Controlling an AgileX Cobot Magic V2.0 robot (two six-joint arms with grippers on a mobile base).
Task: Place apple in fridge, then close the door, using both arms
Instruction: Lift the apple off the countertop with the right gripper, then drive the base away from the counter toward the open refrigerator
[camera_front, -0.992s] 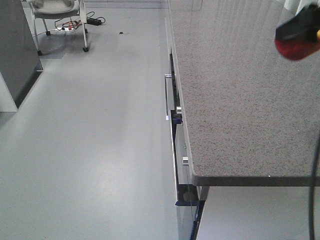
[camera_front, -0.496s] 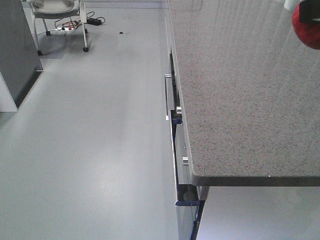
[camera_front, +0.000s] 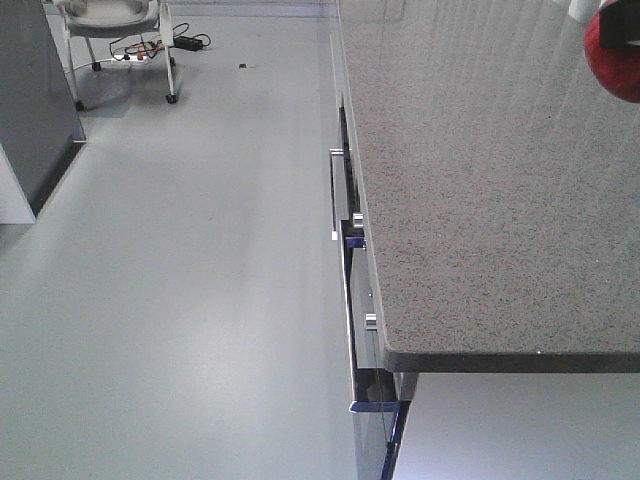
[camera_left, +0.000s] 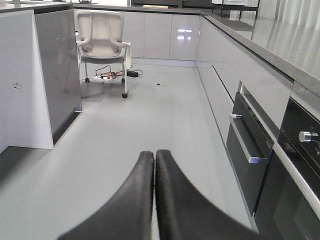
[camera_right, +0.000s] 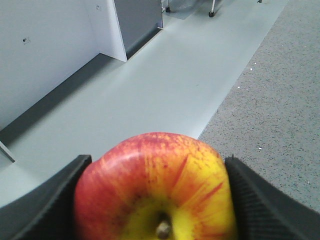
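Note:
The apple, red with a yellow patch round its stem, fills the bottom of the right wrist view. My right gripper is shut on it, one black finger pressed to each side. In the front view the apple hangs at the top right edge, above the speckled counter. My left gripper is shut with nothing between its fingers, held low over the grey floor. The fridge and its door are out of view.
The grey speckled counter runs along the right, with oven and drawer handles on its front. A dark grey and white island block stands on the left. A white wheeled chair and floor cables sit at the far end.
The apple in my right gripper rose and shifted right toward the frame's corner, then held still over the last half second. The left arm's movement cannot be judged.

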